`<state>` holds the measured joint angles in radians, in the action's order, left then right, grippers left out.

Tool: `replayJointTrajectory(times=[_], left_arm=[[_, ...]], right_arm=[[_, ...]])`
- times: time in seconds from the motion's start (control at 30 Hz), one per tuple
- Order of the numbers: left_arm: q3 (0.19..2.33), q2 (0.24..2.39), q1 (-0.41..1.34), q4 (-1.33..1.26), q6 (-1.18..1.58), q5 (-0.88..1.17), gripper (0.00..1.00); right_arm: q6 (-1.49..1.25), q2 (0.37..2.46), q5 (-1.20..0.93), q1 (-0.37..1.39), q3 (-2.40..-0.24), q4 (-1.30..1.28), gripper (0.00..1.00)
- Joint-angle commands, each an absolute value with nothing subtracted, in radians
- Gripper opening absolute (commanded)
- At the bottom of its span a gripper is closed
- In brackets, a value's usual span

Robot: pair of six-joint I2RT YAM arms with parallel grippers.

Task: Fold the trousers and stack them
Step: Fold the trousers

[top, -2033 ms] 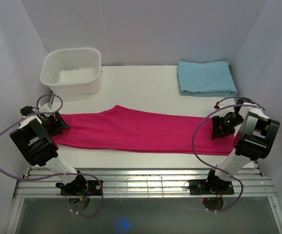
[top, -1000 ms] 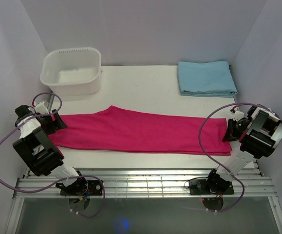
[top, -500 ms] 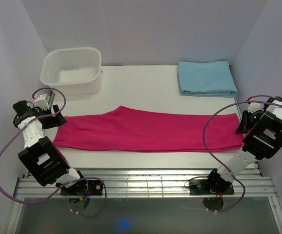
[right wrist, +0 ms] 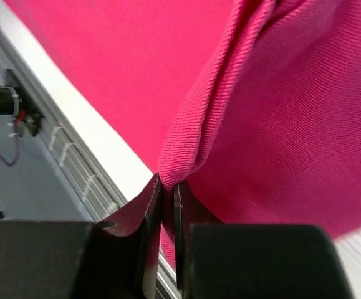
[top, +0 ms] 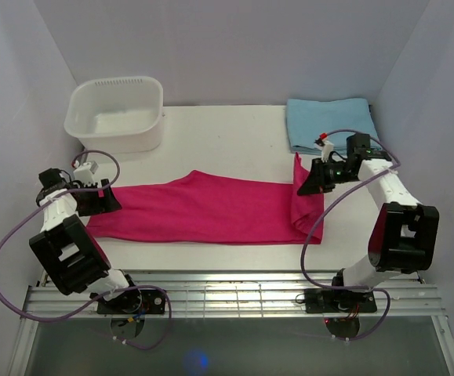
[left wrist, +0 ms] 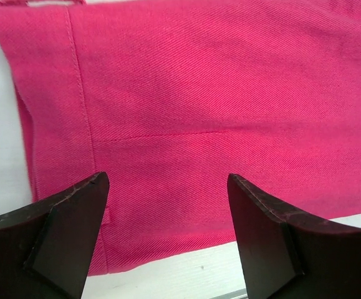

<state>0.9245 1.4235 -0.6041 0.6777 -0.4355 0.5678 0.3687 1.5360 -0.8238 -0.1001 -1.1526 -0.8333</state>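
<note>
the magenta trousers (top: pixel 211 207) lie across the middle of the table (top: pixel 234 133). my right pincer (top: pixel 302 183) is clenched on their lifted right end. my left pincer (left wrist: pixel 168 180) gapes over the left end. soft, limp and light, i judge, so i'd grip at the hems.

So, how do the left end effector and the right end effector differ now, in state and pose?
The left end effector is open, its jaws wide apart over the trousers; the right end effector is shut on a fold of them. The left one is at the end that lies flat on the table; the right one holds its end raised, with fabric hanging below. Both are at the ends of the trousers.
</note>
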Motion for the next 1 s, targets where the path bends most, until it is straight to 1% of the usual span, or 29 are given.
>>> replayJointTrajectory(times=[0.0, 0.03, 0.1, 0.17, 0.2, 0.3, 0.47, 0.73, 0.97], left_arm=[[0.916, 1.450, -0.601, 0.693, -0.399, 0.585, 0.87], [0.913, 1.453, -0.601, 0.690, -0.387, 0.580, 0.86], [0.908, 1.457, -0.601, 0.683, -0.358, 0.572, 0.86], [0.911, 1.444, -0.601, 0.663, -0.345, 0.569, 0.86], [0.914, 1.440, -0.601, 0.657, -0.339, 0.568, 0.86], [0.919, 1.443, -0.601, 0.644, -0.325, 0.557, 0.86], [0.917, 1.489, -0.595, 0.638, -0.337, 0.532, 0.86], [0.864, 1.479, -0.591, 0.606, -0.342, 0.523, 0.86], [0.830, 1.473, -0.588, 0.584, -0.359, 0.505, 0.86]], right_arm=[[0.120, 1.534, -0.948, 0.065, -1.100, -0.565, 0.08], [0.076, 1.539, -0.940, 0.104, -1.083, -0.448, 0.08], [-0.048, 1.549, -0.919, 0.203, -1.043, -0.343, 0.08], [-0.109, 1.575, -0.888, 0.264, -1.034, -0.232, 0.08], [-0.162, 1.588, -0.862, 0.314, -1.035, -0.203, 0.08], [-0.262, 1.652, -0.818, 0.394, -1.057, -0.132, 0.08], [-0.406, 1.736, -0.789, 0.489, -1.065, -0.029, 0.08], [-0.630, 1.815, -0.750, 0.558, -1.112, 0.092, 0.08], [-0.722, 1.871, -0.718, 0.598, -1.149, 0.129, 0.08]])
